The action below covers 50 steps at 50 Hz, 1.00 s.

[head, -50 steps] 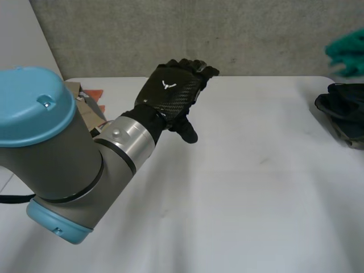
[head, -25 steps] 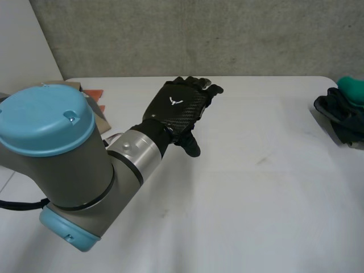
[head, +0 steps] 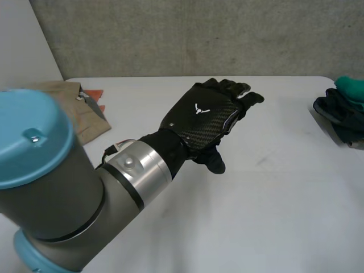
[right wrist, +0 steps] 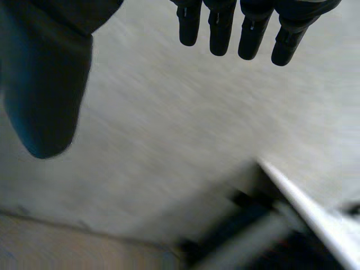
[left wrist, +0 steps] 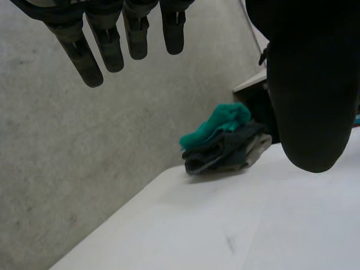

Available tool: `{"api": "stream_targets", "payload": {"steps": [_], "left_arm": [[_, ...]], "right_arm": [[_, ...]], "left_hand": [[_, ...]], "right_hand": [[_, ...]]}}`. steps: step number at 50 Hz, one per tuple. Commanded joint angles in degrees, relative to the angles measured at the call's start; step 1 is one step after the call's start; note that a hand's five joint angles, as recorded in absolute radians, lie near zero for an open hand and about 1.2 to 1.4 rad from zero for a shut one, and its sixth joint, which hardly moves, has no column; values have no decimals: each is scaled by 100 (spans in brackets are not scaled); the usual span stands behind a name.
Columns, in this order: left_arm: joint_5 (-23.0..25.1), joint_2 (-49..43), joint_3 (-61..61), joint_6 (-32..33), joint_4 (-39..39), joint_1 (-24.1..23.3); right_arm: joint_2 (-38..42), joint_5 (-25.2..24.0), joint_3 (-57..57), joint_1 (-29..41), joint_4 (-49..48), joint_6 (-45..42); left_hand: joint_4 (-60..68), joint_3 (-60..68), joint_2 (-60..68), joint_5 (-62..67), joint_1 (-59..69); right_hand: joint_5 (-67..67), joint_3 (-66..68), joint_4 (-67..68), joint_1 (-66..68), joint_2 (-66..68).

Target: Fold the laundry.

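Note:
My left hand (head: 207, 116) hovers over the middle of the white table (head: 273, 193), palm down, fingers straight and spread, holding nothing. In its wrist view its fingers (left wrist: 107, 45) and thumb (left wrist: 312, 101) stand apart above the bare table. Beyond the fingertips lies a pile of dark clothes (left wrist: 222, 149) with a teal garment (left wrist: 216, 126) on top. That pile (head: 341, 114) sits at the table's right edge, topped by the teal garment (head: 351, 88). My right hand (right wrist: 50, 84) is open, its fingers (right wrist: 253, 28) straight, off the table and facing a grey wall.
A tan garment (head: 79, 114) lies at the table's left edge with an orange item (head: 94, 92) beside it. A grey concrete wall (head: 199, 34) runs behind the table. The left arm's big joint (head: 34, 153) fills the near left.
The left arm has moved to the right and slightly back, carrying its open hand toward the table's middle. The teal garment, higher at the far right a second ago, now rests on the dark pile.

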Motion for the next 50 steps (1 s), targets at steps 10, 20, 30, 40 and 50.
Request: {"api": "stream_targets", "payload": {"steps": [10,20,30,40,50], "left_arm": [[232,734,-47,-16,32,713],[-568,350,110,150,198,3171],[-489,-1944,997,1758,428,4757],[-173,-4160,2544,3183,761,5170],[-225,-4006,2477,3052,1131,4847]], "right_arm": [[-2783,-45,2604,2989,-2739,982],[-3339,-1427,4864,4947,-3033,1318],[-2364,-1339,5032,5284,-1449,-44],[-1985,-1067,5190,5214,-1352,-616],[-2037,-1085,5278,5179,-1369,-564]], "left_hand": [[-87,-140,-107,-203,-75],[-120,-173,-140,-236,-108],[-137,-190,-157,-253,-125],[365,312,345,249,377],[6858,6805,6838,6742,6870]], "right_hand": [[-250,-202,-195,-330,-214],[-250,-202,-195,-330,-214],[-250,-202,-195,-330,-214],[-250,-202,-195,-330,-214],[-250,-202,-195,-330,-214]]}}
